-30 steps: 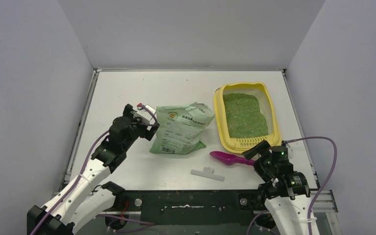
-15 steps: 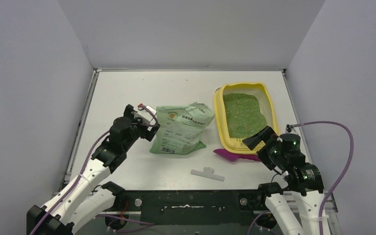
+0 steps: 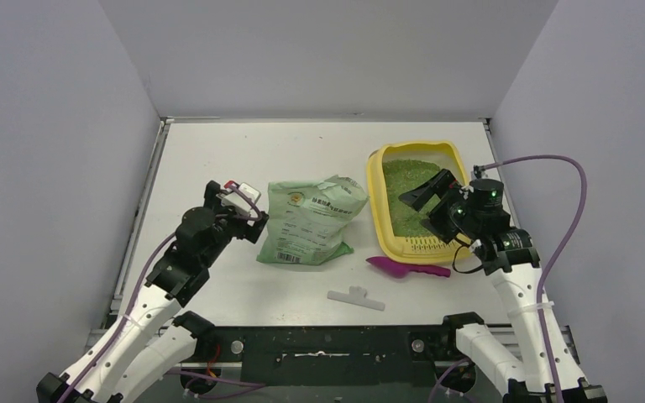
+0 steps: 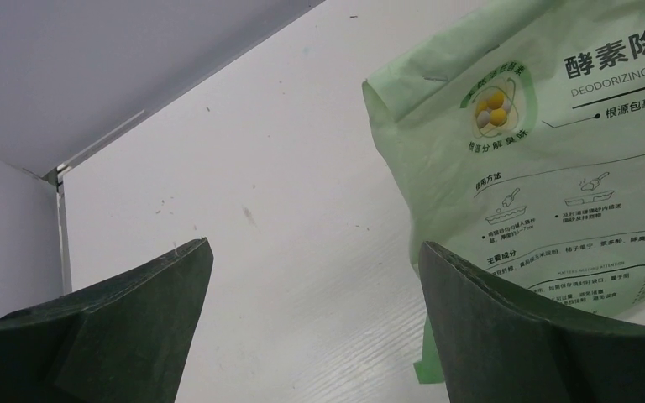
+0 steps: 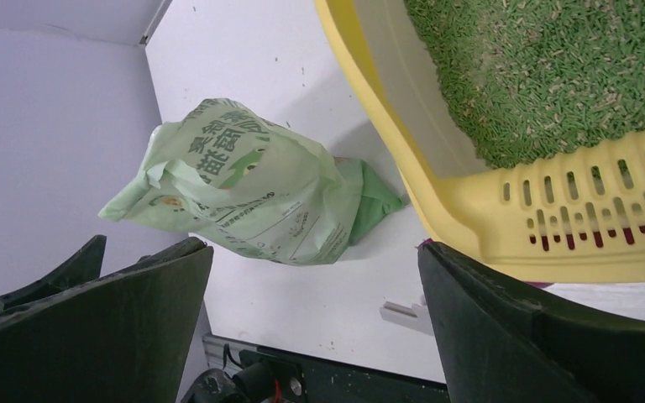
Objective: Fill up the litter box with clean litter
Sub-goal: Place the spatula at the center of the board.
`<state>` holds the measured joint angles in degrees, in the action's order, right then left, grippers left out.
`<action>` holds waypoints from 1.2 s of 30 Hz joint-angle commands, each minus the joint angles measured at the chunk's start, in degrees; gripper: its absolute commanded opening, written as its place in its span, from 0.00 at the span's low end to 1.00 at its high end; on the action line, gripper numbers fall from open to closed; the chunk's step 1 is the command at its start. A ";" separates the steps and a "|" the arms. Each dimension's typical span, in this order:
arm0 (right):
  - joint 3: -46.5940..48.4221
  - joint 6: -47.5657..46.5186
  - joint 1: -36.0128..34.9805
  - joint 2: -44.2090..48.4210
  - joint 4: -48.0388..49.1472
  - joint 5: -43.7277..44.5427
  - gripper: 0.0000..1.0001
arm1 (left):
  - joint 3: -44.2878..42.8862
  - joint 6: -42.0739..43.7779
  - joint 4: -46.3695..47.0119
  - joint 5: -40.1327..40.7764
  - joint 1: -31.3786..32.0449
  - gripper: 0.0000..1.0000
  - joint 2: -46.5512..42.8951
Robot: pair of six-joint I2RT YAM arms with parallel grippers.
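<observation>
The litter box point(image 3: 374, 206) sits on the counter point(image 3: 243, 151) with its long axis running from the arm bases toward the back wall. Its slotted grille end points at the bases and its plain rounded end points away. The clean litter point(image 3: 397, 178) already covers most of its floor in a bright-green layer. Only a pale strip at the end opposite the grille looks thin or bare, so I judge the filling largely done, with at most a top-up or some levelling left. Above the grille half of the box hangs the right gripper point(image 3: 416, 211), its fingers spread wide with nothing between them. Just outside the grille end lies a magenta scoop point(image 3: 407, 269), touching or nearly touching the rim, with a small white clip point(image 3: 356, 297) a little further out. To the left of the box the green printed bag point(image 3: 311, 220) stands upright. Beyond the bag, on the side away from the box, the left gripper point(image 4: 312, 252) has its fingers parted too, holding nothing.
</observation>
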<state>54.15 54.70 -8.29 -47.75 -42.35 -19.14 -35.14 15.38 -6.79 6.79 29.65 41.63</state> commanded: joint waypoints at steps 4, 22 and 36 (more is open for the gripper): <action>2.03 -0.52 -0.12 -3.06 9.62 -0.94 1.00 | -3.60 0.29 0.54 0.98 0.30 0.92 -1.44; 23.92 -26.40 -10.04 -20.31 -1.17 7.82 1.00 | -9.88 -2.31 -7.60 1.06 -0.53 0.95 1.04; 4.31 -29.49 -10.13 -12.41 27.26 -9.16 1.00 | -16.69 -20.81 -12.19 -22.52 -17.40 0.97 9.22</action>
<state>58.26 27.79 -18.37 -61.08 -25.04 -18.28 -48.45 1.39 -18.98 -0.64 16.32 48.56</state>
